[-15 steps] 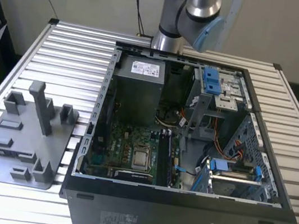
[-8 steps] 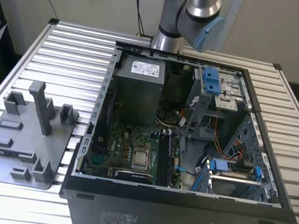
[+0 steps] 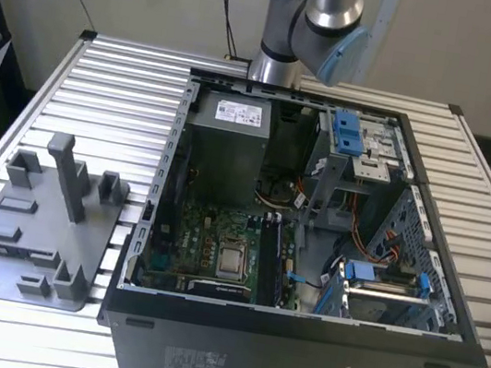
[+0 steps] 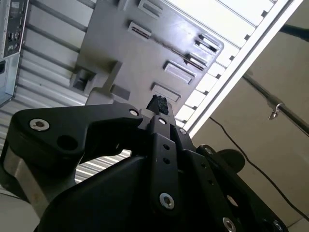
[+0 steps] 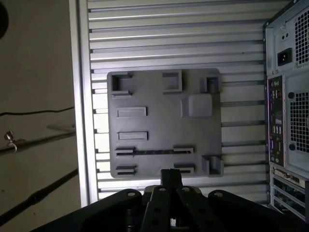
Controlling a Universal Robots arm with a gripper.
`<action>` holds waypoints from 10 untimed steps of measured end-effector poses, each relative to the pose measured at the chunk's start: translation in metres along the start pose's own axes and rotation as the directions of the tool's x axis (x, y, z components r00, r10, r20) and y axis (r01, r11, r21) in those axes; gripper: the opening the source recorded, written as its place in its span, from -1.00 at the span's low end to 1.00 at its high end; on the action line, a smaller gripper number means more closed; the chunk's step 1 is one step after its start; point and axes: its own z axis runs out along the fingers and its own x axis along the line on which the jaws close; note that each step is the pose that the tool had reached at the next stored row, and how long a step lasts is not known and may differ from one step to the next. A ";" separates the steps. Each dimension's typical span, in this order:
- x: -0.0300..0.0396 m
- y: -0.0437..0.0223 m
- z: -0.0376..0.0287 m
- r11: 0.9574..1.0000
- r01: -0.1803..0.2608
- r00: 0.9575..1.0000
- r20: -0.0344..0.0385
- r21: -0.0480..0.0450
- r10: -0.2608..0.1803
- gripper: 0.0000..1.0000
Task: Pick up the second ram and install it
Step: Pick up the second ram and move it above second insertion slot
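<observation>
The second ram (image 5: pixel 154 151) is a thin dark stick standing on edge between two holders of the grey fixture tray (image 5: pixel 159 123). In the exterior view the ram (image 3: pixel 15 249) shows as a dark line near the front of the tray (image 3: pixel 42 227). My gripper (image 5: pixel 171 176) hangs high above the tray with its black fingers pressed together and nothing between them. Its tip lies over the tray edge closest to the ram. In the second wrist view the shut gripper (image 4: pixel 157 103) points at the tray (image 4: pixel 130 63) from above.
An open computer case (image 3: pixel 295 341) lies on the slatted aluminium table (image 3: pixel 122 80), on the exterior view's right of the tray. Its motherboard (image 3: pixel 206 253) faces up. The case's rear panel (image 5: pixel 289 106) is beside the tray. The arm's joint (image 3: pixel 320 9) rises behind the case.
</observation>
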 end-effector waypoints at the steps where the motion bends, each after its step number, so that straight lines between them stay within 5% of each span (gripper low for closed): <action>1: 0.0000 0.0000 0.0000 1.000 0.003 1.000 0.000 0.000 -0.003 -0.79; 10: 0.0001 0.0004 0.0000 0.996 0.091 0.996 -0.004 0.005 -0.091 -0.79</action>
